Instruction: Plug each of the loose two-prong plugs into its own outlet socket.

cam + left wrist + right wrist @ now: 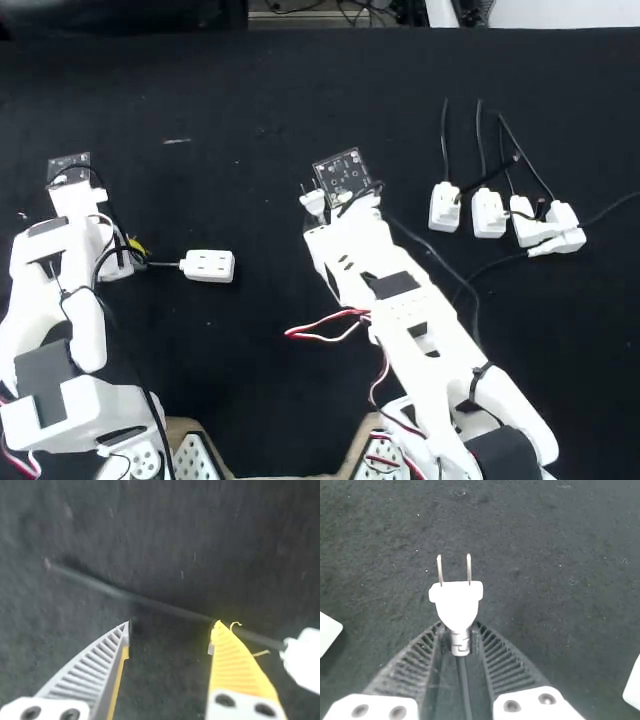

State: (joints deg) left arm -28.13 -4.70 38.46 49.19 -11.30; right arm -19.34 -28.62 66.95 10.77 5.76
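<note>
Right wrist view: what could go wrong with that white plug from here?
The right gripper pinches the plug only at its narrow neck, so it might twist when pushed into a socket. The outlet socket lies loose on the black cloth, and the left gripper is open near its cable, holding nothing, so the socket could slide away.

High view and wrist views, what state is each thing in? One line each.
Left claw: open, over a black cord.
Right claw: shut on a two-prong plug.
Two-prong plug: held, prongs bare, not plugged in.
Outlet block: on the table, sockets empty.
White corded pieces: lying together; plugged or not, cannot tell.
</note>
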